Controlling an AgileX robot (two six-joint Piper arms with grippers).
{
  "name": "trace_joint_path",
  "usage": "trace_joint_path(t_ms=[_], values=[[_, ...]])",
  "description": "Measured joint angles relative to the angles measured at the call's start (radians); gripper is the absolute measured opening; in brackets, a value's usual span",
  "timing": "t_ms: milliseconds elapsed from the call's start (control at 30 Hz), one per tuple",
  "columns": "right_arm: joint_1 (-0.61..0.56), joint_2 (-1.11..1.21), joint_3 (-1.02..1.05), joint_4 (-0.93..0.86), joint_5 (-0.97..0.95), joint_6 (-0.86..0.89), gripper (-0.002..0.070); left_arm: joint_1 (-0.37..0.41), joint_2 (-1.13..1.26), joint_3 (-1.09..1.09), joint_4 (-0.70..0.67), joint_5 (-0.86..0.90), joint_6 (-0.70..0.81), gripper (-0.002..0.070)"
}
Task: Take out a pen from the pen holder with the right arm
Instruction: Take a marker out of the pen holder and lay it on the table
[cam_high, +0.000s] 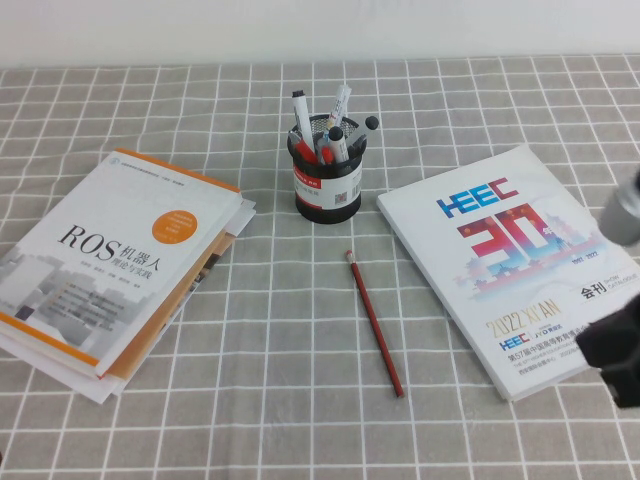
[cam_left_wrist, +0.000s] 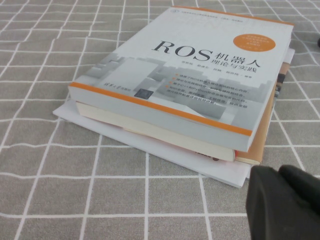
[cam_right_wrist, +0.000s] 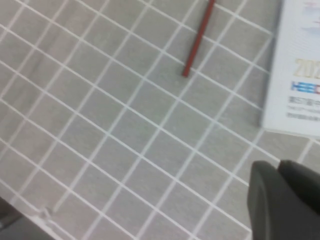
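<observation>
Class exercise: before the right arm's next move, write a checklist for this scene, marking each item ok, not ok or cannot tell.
1. Holder upright, pens standing in it: ok.
2. Pencil flat on the cloth, apart from holder: ok.
3. Right gripper, at the magazine's near corner, open for a grasp: not ok, shut and empty.
4. Left gripper beside the books, away from holder: ok.
5. Holder steady against tipping: cannot tell.
</observation>
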Motion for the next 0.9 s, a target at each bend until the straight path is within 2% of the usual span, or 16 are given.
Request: trace_joint_path(t_ms=[167, 300, 400, 667, 767, 900], values=[[0.000, -0.043, 0.060, -0.048, -0.022, 0.025, -0.0012, 0.000, 0.000, 0.000, 0.000, 0.000, 0.000, -0.0003], [-0.018, -0.092, 0.156, -0.096, -0.150, 0.060, -0.0012, 0.000, 0.000, 0.000, 0.000, 0.000, 0.000, -0.0003], [-0.090, -0.177, 0.303, -0.109, -0.308, 0.062, -0.0012, 0.000, 0.000, 0.000, 0.000, 0.000, 0.000, -0.0003], [-0.379, -0.527, 0.791, -0.112, -0.858, 0.066, -0.0012, 0.000, 0.000, 0.000, 0.000, 0.000, 0.000, -0.0003], [-0.456, -0.656, 0.935, -0.100, -0.972, 0.068, -0.0012, 0.000, 0.000, 0.000, 0.000, 0.000, 0.000, -0.0003], [-0.494, -0.774, 1.029, -0.052, -1.007, 0.068, -0.0012, 0.000, 0.000, 0.000, 0.000, 0.000, 0.000, -0.0003]])
